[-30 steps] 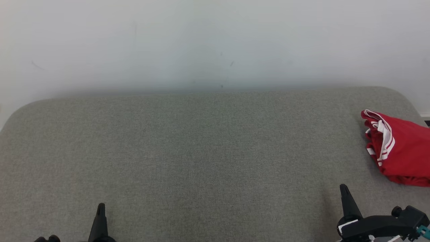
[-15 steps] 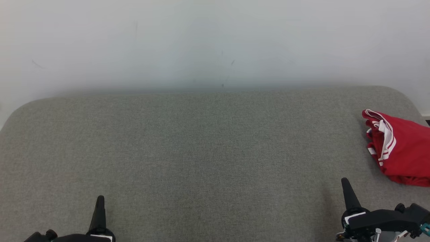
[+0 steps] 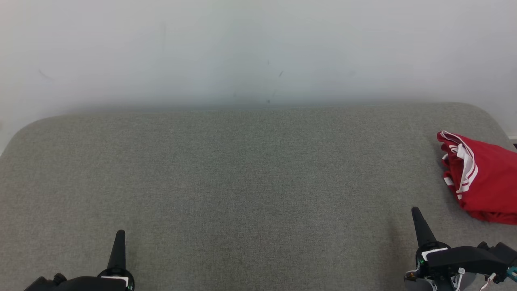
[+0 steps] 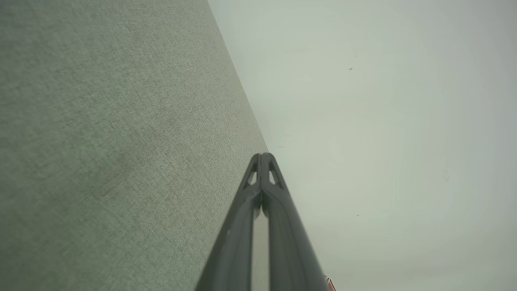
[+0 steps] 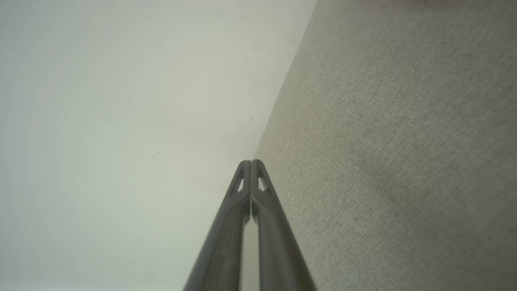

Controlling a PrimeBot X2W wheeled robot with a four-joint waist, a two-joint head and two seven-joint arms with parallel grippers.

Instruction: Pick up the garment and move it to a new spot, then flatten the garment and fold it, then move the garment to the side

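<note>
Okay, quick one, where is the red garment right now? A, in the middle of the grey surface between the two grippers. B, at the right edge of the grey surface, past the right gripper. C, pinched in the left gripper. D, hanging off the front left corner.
B: the red garment lies bunched at the right edge of the grey surface, beyond the shut right gripper and clear of it.
</note>
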